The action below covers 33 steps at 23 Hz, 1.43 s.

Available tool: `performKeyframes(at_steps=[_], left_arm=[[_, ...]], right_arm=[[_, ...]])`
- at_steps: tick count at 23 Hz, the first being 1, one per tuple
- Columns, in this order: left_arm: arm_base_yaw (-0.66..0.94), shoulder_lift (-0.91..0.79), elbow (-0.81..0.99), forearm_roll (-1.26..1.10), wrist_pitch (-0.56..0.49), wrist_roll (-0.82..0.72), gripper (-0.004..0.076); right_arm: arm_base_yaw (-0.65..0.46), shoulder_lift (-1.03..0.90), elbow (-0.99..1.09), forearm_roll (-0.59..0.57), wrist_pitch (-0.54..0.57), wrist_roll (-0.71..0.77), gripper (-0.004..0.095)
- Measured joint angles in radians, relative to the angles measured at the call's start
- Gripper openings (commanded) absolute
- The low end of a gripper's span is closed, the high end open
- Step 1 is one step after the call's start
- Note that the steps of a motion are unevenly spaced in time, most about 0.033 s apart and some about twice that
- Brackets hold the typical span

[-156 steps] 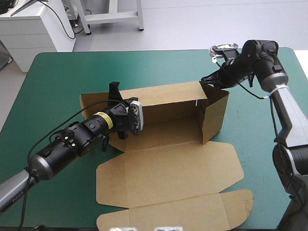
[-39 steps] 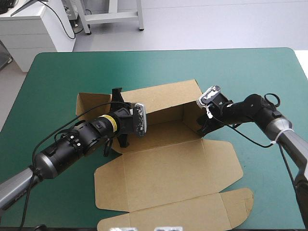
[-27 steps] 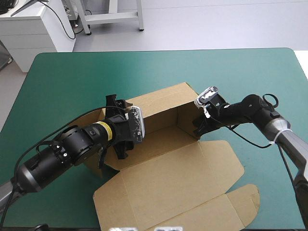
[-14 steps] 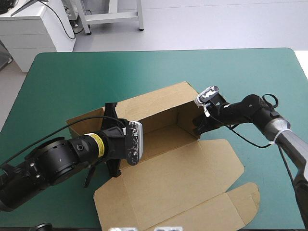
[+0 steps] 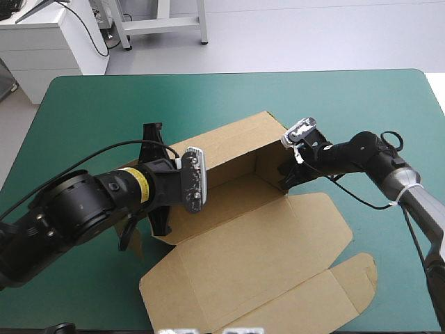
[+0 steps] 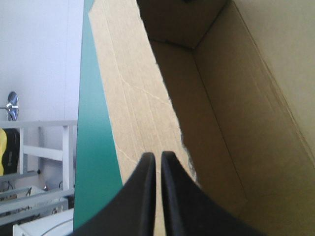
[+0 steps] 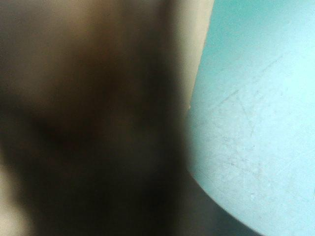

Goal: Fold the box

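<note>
The brown box (image 5: 243,240) lies aslant in the middle of the table. Its long back wall (image 5: 229,142) and right end wall (image 5: 272,165) stand raised, and the lid lies flat toward the front. In the left wrist view my left gripper (image 6: 158,156) is all but shut on the upper edge of the wall at the box's left end, looking along the inside of the box (image 6: 246,98). My right gripper (image 5: 289,175) is shut on the edge of the right end wall. The right wrist view shows only blurred brown board (image 7: 88,98) close up beside the teal-green cover (image 7: 256,98).
The flat lid's rounded tuck flap (image 5: 348,282) reaches close to the table's front edge. The teal-green cover (image 5: 90,104) stretches wide beyond the box toward the far and left edges.
My left gripper has moved up and lifted the box's left end. The box has turned, its front lid swinging right. The right gripper has moved down and toward the front.
</note>
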Motion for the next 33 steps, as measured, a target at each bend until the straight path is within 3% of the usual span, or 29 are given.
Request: performKeyframes(at_steps=[5, 12, 16, 18, 22, 33], left_arm=[[0.087, 0.099, -0.097, -0.001, 0.038, -0.035, 0.0016], [0.745, 0.125, -0.246, -0.463, 0.084, -0.067, 0.0016], [1.062, 0.125, -0.248, -0.66, 0.107, -0.139, 0.0016], [1.118, 0.125, -0.248, -0.703, 0.113, -0.148, 0.0015], [1.131, 0.125, -0.248, -0.73, 0.118, -0.151, 0.0008], [1.134, 0.125, -0.248, -0.737, 0.125, -0.151, -0.0002]], right_arm=[[0.0, 0.0, -0.004, -0.032, 0.0, 0.026, -0.0019], [0.0, 0.0, -0.116, -0.201, 0.052, 0.233, -0.0019], [0.0, 0.0, -0.26, -0.326, 0.235, 0.434, -0.0019], [0.0, 0.0, -0.328, -0.404, 0.344, 0.54, -0.0019], [0.0, 0.0, -0.364, -0.474, 0.471, 0.607, -0.0019], [0.0, 0.086, -0.372, -0.521, 0.488, 0.687, -0.0019]])
